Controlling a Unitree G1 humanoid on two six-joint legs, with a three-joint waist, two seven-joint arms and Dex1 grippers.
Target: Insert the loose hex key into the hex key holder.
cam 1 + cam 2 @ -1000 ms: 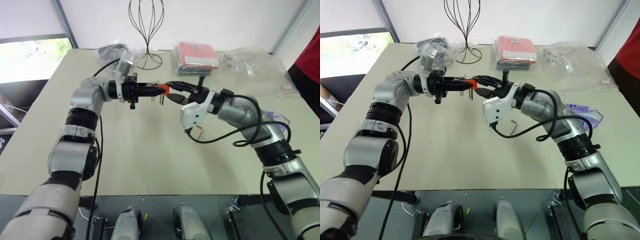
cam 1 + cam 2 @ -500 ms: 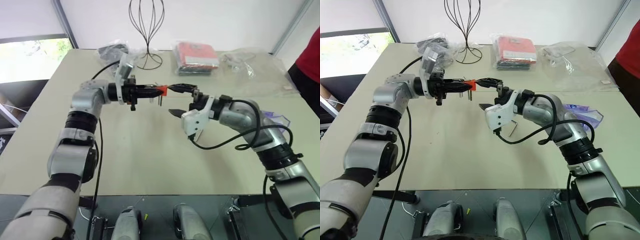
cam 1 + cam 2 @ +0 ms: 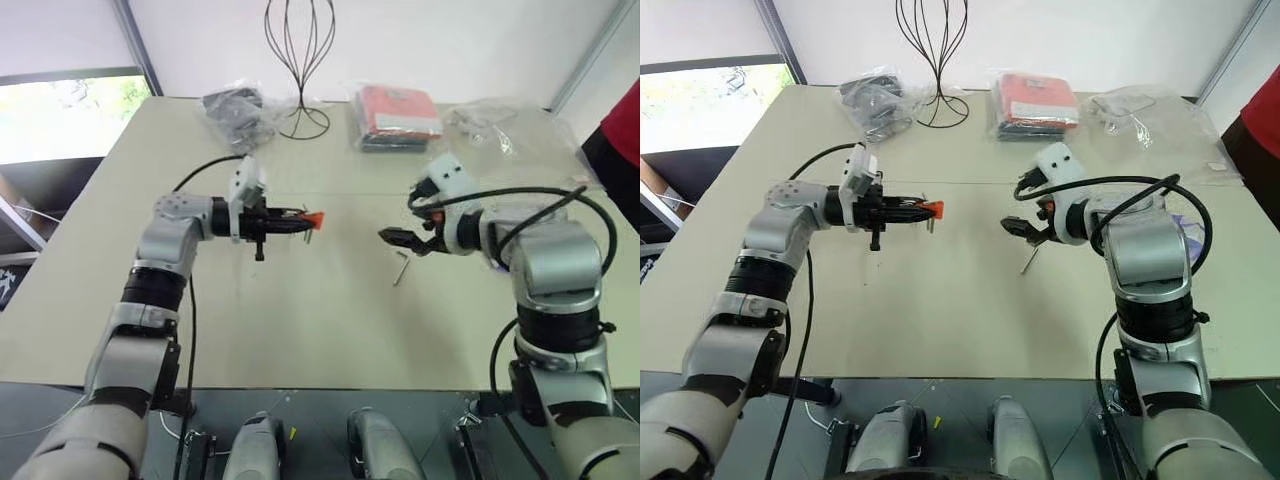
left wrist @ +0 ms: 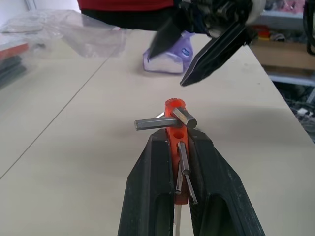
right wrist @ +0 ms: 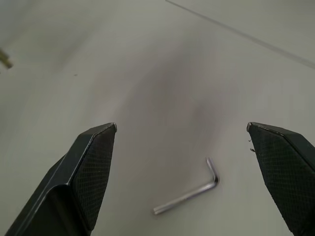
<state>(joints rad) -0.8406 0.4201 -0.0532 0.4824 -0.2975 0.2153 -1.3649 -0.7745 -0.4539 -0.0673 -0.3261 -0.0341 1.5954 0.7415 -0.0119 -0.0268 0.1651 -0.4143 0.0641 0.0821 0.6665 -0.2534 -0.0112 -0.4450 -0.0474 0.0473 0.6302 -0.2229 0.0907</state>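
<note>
While the left gripper [image 4: 181, 147] is clamped on the orange hex key holder [image 4: 175, 110] above the table [image 3: 300, 310], the loose hex key [image 5: 189, 191] lies flat beneath the wide-open, empty right gripper [image 5: 189, 142]; pickup and insertion remain

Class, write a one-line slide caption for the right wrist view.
Open right end effector hovering over the loose hex key lying on the table.

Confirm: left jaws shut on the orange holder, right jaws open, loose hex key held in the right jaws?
Not quite. The loose hex key lies on the table, not in the right gripper; the right wrist view shows it below the open jaws. The left gripper is indeed shut on the hex key holder.
</note>
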